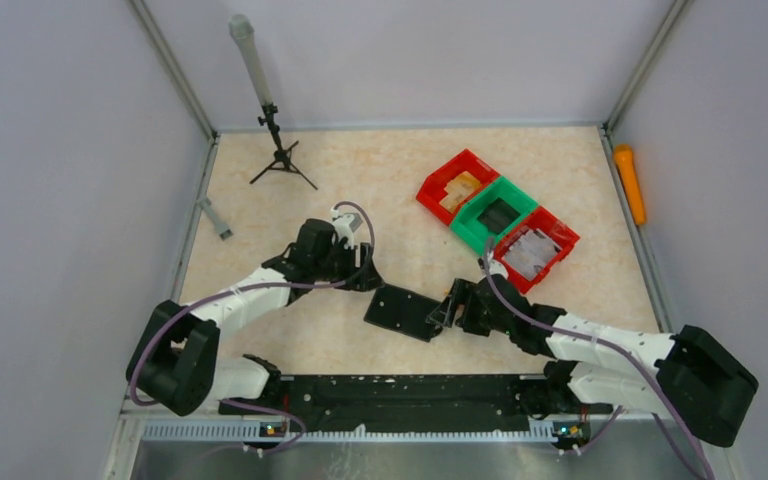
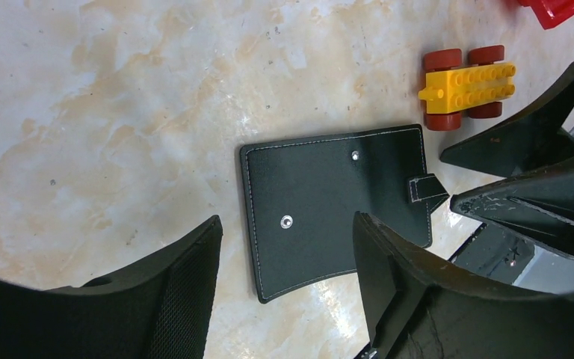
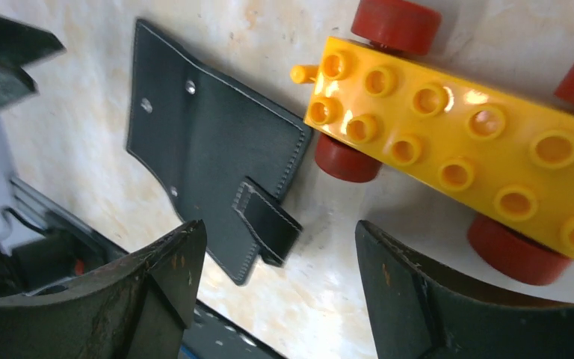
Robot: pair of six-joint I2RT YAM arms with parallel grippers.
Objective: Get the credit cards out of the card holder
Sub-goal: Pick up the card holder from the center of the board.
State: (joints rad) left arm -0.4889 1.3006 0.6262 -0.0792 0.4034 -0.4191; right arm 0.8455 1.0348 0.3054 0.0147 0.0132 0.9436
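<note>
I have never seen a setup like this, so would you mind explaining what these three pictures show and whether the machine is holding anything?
The machine is two robot arms, a left arm and a right arm, bolted at the near edge of a table. The wide picture comes from a fixed camera above and behind them. The other two come from a camera on each wrist, so the dark shapes at the bottom are that arm's own fingers.

A black card holder lies flat on the table, its strap tab towards the right arm. Beside it stands a yellow toy car with red wheels. Farther back is a row of bins: red, green, red.

The left hand and right hand are open on either side of the holder, holding nothing.
</note>
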